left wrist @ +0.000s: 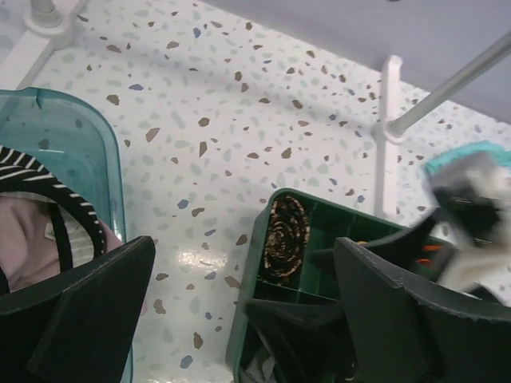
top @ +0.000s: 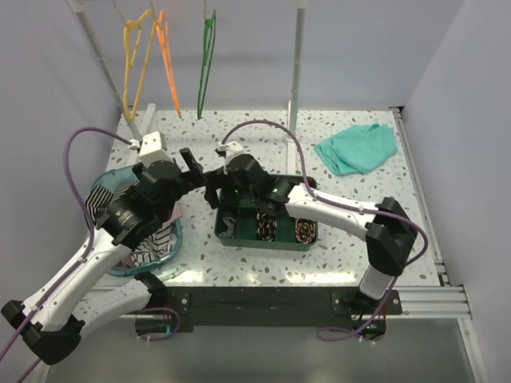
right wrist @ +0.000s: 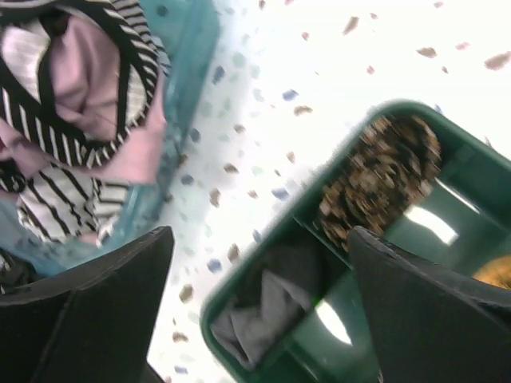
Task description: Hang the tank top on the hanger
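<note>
The striped tank top (top: pixel 150 249) lies crumpled in a teal basket (top: pixel 177 233) at the left, mixed with a mauve-pink garment. It also shows in the left wrist view (left wrist: pixel 49 185) and the right wrist view (right wrist: pixel 68 195). The green hanger (top: pixel 206 68) hangs from the rail at the back. My left gripper (top: pixel 194 166) is open and empty above the table between the basket and the green tray (left wrist: pixel 243 263). My right gripper (top: pixel 214 190) is open and empty over the tray's left end (right wrist: pixel 262 239). The two grippers are close together.
A dark green compartment tray (top: pixel 307 243) holds rolled items and a grey cloth (right wrist: pixel 255 319). A teal cloth (top: pixel 358 148) lies at the back right. Yellow (top: pixel 134 64) and orange (top: pixel 168 68) hangers hang left of the green one. A rack post (top: pixel 295 72) stands behind the tray.
</note>
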You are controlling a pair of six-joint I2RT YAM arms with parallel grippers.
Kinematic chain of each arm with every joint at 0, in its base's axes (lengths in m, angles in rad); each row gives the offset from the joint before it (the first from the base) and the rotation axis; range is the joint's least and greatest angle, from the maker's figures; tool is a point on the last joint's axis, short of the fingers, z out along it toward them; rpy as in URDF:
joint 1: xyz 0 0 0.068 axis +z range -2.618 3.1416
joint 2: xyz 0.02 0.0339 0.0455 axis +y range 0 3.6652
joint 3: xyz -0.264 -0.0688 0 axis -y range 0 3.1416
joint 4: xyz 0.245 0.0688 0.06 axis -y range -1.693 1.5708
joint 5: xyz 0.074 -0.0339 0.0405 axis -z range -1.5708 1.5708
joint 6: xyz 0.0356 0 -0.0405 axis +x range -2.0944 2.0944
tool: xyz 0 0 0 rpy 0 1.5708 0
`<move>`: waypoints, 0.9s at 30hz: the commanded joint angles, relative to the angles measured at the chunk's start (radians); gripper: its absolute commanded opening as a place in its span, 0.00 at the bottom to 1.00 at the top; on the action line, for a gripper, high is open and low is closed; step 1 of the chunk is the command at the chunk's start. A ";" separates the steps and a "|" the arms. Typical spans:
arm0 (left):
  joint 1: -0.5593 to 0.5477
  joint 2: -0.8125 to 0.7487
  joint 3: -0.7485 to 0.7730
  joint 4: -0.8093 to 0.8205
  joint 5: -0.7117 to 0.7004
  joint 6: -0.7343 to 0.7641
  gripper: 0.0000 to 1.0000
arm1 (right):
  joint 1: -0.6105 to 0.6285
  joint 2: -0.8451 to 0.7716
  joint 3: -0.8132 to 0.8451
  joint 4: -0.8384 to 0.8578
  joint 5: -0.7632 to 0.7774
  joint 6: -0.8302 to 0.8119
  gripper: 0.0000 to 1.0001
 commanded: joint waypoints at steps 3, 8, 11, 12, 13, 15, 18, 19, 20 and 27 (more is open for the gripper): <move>-0.010 -0.049 0.112 -0.031 -0.031 -0.015 1.00 | 0.069 0.249 0.204 0.132 -0.075 -0.027 0.85; -0.010 -0.075 0.111 -0.053 -0.031 -0.010 1.00 | 0.080 0.422 0.298 0.119 -0.009 0.000 0.80; -0.010 -0.082 0.109 -0.062 -0.031 -0.005 1.00 | 0.080 0.429 0.269 0.125 0.064 0.025 0.80; -0.010 -0.084 0.106 -0.062 -0.029 -0.001 1.00 | 0.080 0.415 0.238 0.123 0.115 0.030 0.80; -0.010 -0.085 0.105 -0.061 -0.028 0.001 1.00 | 0.080 0.404 0.220 0.123 0.152 0.037 0.80; -0.012 -0.089 0.095 -0.061 -0.026 0.002 1.00 | 0.080 0.360 0.154 0.129 0.240 0.056 0.81; -0.010 -0.090 0.077 -0.053 -0.020 0.001 1.00 | 0.074 0.326 0.091 0.113 0.333 0.080 0.81; -0.012 -0.090 0.074 -0.051 -0.015 0.001 1.00 | 0.068 0.309 0.080 0.100 0.380 0.099 0.82; -0.012 -0.092 0.066 -0.048 -0.012 0.002 1.00 | 0.062 0.300 0.068 0.091 0.396 0.111 0.82; -0.012 -0.095 0.048 -0.036 0.003 0.001 1.00 | -0.003 0.148 -0.130 0.093 0.393 0.131 0.82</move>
